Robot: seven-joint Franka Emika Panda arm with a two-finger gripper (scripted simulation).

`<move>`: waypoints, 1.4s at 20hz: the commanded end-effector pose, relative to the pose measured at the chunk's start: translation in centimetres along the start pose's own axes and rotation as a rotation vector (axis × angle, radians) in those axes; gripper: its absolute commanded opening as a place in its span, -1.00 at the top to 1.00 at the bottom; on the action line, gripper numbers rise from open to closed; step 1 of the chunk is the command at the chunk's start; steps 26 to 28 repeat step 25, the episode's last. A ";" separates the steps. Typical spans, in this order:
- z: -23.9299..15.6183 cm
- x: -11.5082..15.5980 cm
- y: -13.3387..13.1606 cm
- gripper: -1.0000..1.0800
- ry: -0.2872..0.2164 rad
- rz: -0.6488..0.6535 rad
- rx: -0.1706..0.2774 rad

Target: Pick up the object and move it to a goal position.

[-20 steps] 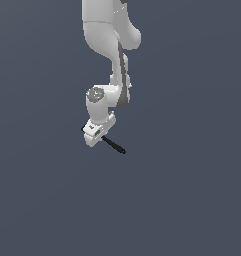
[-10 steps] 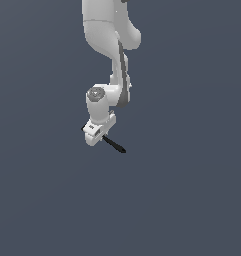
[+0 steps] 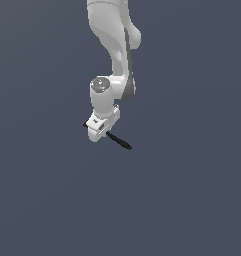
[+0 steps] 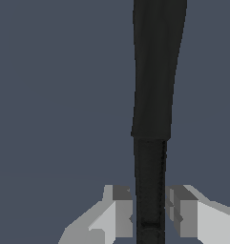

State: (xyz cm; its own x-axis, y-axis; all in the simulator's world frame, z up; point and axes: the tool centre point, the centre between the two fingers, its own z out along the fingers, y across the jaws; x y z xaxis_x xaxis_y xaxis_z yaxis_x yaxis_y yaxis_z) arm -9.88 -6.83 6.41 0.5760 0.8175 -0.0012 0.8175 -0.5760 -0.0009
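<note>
One white Franka arm (image 3: 114, 45) hangs from the top of the exterior view against a flat, dark blue-grey ground. Its wrist bends down to a white two-fingered gripper (image 3: 98, 131) a little above the middle of the picture.

Thin black rod-like utensil (image 3: 119, 141): held in the gripper. Exterior view shows most of its length sticking out from under the fingers toward the exterior view's right and slightly downward, ending in a darker, slightly thicker tip. A short black stub shows on the opposite side of the gripper, toward the exterior view's left. The rod lies slanted, neither level nor upright.

Wrist view: the same black utensil (image 4: 152, 114) runs straight away from the camera between the two grey-white fingers (image 4: 121, 209). Its near section is narrow; farther out it steps to a wider, faintly tapering dark body that leaves the frame. Both finger pads sit close to the narrow section, one on each side, with a thin gap visible between pad and rod.

Gripper state: jaws closed down to about the width of the rod, holding it near one end.

Whether the rod touches the surface below cannot be told; no shadow or contact line is visible in either view.
</note>
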 end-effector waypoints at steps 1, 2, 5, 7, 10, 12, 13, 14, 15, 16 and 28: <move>-2.0 1.0 -0.4 1.00 0.001 -0.001 -0.002; -2.8 1.4 -0.5 1.00 0.001 -0.001 -0.002; -5.6 2.8 -1.1 1.00 0.000 -0.001 -0.002; -7.4 3.7 -1.5 1.00 0.000 -0.001 -0.002; -9.9 5.0 -1.9 1.00 0.001 -0.002 -0.001; -11.4 5.8 -2.2 1.00 0.001 -0.002 -0.001; -12.1 6.1 -2.3 1.00 0.001 -0.002 -0.001; -12.7 6.4 -2.4 1.00 0.001 -0.002 -0.001; -13.2 6.7 -2.5 1.00 0.001 -0.002 -0.001; -13.7 7.0 -2.5 1.00 0.001 -0.001 -0.001; -15.8 8.1 -2.8 1.00 0.001 -0.001 -0.001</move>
